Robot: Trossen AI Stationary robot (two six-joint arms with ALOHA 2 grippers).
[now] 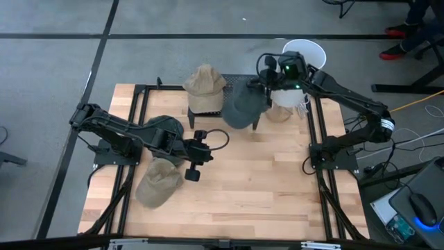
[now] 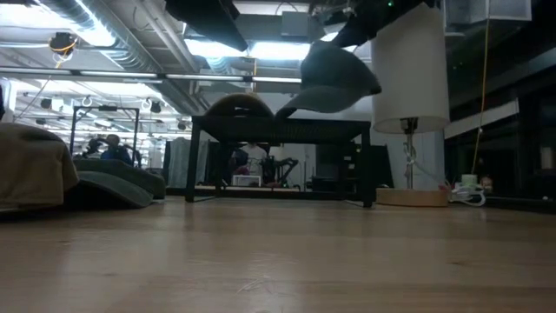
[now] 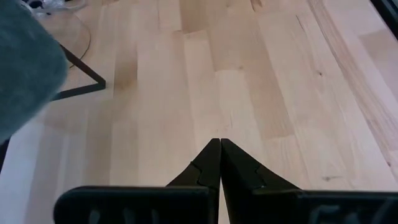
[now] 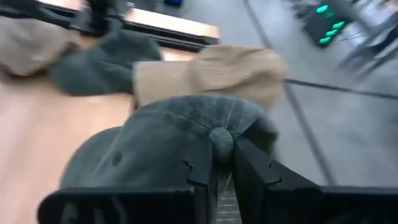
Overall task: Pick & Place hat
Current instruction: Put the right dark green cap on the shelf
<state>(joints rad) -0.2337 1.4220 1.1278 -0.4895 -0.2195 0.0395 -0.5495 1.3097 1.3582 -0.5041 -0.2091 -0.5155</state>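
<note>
A dark grey hat point(image 1: 241, 107) point(image 2: 334, 78) hangs in the air over the right end of a black rack point(image 2: 278, 126) at the table's far side, with my right gripper point(image 4: 224, 155) point(image 1: 267, 87) shut on it. A tan hat point(image 1: 205, 87) sits crown up on the rack's left part. Two more hats lie on the table at the left: a grey one point(image 1: 163, 128) and a tan one point(image 1: 158, 184). My left gripper point(image 3: 219, 149) point(image 1: 191, 173) hovers shut and empty to the right of them, above bare wood. My right gripper pinches the top of the grey hat's crown, at the small button point(image 4: 221, 140), between its two fingers point(image 4: 199, 168). The fingers come slanting down from the table's far right side. The hat hangs below them, lifted clear of the rack and the table.
A white lamp point(image 2: 408, 65) point(image 1: 305, 52) stands on a round wooden base at the table's far right corner, close behind my right gripper. Black frame rails point(image 1: 316, 139) run along the table's left and right sides. Open wood lies in the middle and near right.
</note>
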